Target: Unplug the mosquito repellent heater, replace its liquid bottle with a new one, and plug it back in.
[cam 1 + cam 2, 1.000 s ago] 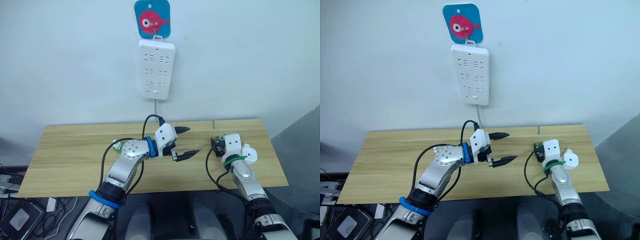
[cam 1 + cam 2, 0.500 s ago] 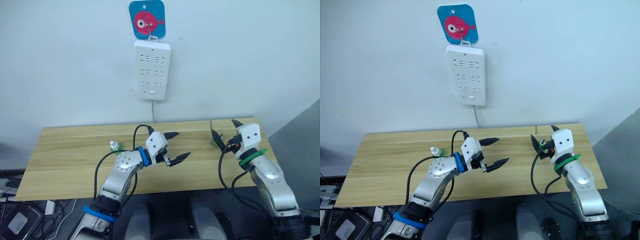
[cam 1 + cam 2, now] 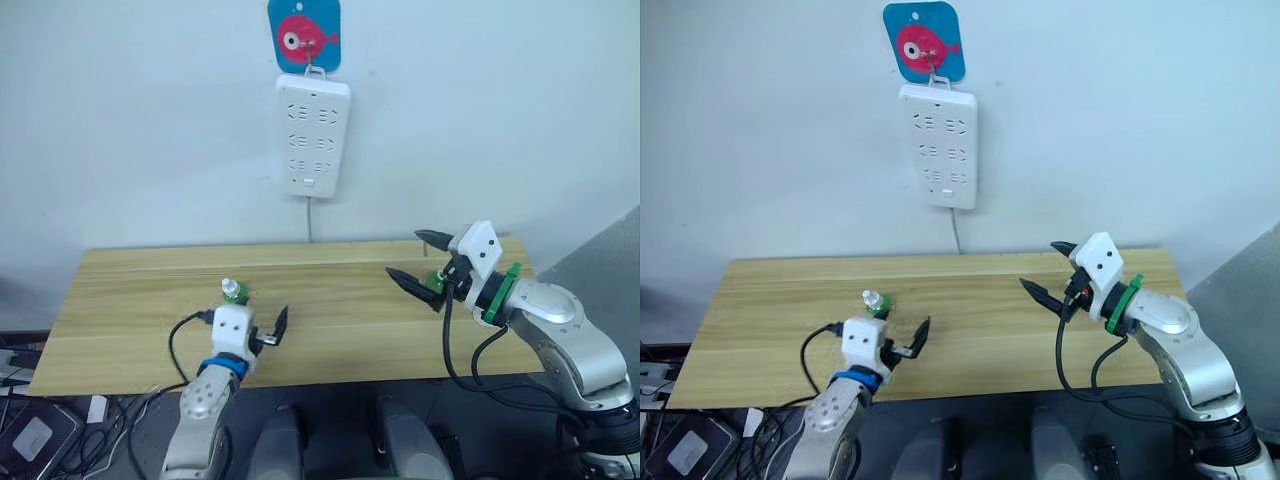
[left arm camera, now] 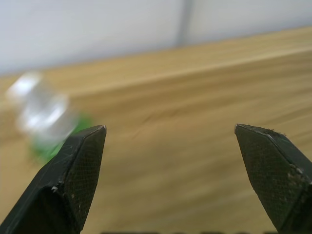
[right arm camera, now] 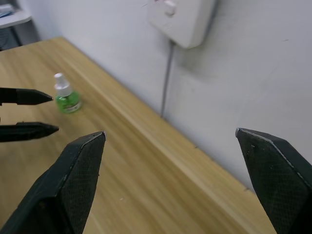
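The new one, a small green bottle (image 3: 235, 292) with a white cap, stands upright on the left half of the wooden table (image 3: 330, 320). It also shows as the bottle (image 5: 66, 96) in the right wrist view, and blurred as the bottle (image 4: 43, 118) in the left wrist view. My left gripper (image 3: 275, 328) is open and empty, low near the front edge, just right of that bottle. My right gripper (image 3: 404, 253) hangs open and empty over the right half, pointing left. A small green thing (image 3: 435, 281) sits behind its fingers; I cannot tell what it is. The heater is hidden.
A long white power strip (image 3: 313, 135) hangs on the wall under a blue fish hook (image 3: 303, 35). None of its visible sockets has anything plugged in. Its cable (image 3: 309, 220) drops behind the table's back edge. The middle of the table is bare wood.
My left arm drew back from the table's middle to the near left, beside the capped bottle. My right arm rose and swung toward the centre, its fingers now pointing left.
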{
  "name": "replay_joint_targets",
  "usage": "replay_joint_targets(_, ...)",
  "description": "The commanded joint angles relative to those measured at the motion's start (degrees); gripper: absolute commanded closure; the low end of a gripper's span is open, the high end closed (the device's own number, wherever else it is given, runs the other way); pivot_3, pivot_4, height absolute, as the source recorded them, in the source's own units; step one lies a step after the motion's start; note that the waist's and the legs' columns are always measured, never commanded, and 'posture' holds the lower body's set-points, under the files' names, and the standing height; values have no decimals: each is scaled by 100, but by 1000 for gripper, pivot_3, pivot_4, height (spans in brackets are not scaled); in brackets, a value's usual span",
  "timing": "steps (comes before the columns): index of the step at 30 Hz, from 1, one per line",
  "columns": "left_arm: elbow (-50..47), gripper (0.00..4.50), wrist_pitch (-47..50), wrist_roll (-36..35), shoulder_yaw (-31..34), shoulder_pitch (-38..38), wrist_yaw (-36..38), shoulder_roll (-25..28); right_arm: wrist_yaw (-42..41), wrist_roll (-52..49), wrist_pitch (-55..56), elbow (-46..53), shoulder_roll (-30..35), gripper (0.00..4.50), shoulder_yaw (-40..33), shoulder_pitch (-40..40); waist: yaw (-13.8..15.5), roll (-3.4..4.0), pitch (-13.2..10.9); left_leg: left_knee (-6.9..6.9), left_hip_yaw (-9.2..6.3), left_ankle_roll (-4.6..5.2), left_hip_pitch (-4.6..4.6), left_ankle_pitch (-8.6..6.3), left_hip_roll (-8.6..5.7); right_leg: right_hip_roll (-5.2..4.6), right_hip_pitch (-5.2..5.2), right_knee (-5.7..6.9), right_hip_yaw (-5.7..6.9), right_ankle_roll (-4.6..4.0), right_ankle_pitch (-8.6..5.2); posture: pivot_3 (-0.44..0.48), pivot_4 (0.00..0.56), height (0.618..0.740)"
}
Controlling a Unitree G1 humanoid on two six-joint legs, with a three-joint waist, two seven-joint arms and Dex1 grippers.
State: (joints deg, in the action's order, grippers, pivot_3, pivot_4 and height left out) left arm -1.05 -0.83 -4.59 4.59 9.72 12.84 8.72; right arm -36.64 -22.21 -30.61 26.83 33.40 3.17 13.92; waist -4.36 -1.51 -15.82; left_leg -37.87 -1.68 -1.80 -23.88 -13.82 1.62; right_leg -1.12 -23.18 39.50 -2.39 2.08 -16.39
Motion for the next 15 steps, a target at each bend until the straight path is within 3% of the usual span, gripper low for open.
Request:
replay_joint_targets(1, 63, 0, -197, 47, 167, 56, -360, -124, -176, -281, -256, 439, 80, 33, 13, 70, 38, -7, -57, 0, -1, 0, 0, 0, 0, -1, 1, 0, -1, 0, 0, -47, 364, 740)
replay_joint_targets(9, 419, 0, -584, 112, 348, 64, -768, -227, -308, -368, -600, 562, 163, 33, 99, 170, 137, -25, -284, 2, 1, -1, -6, -2, -1, -4, -1, -13, 0, 2, 1, -42, 411, 740)
replay_joint_targets(15, 1379, 0, -1094, 5, 680, -572, -963, -122, -349, -392, -714, 698, 101, 33, 292, 454, 149, -23, -374, 4, -3, -1, -7, -2, 3, -3, -3, -17, 1, 5, 2, -47, 427, 740)
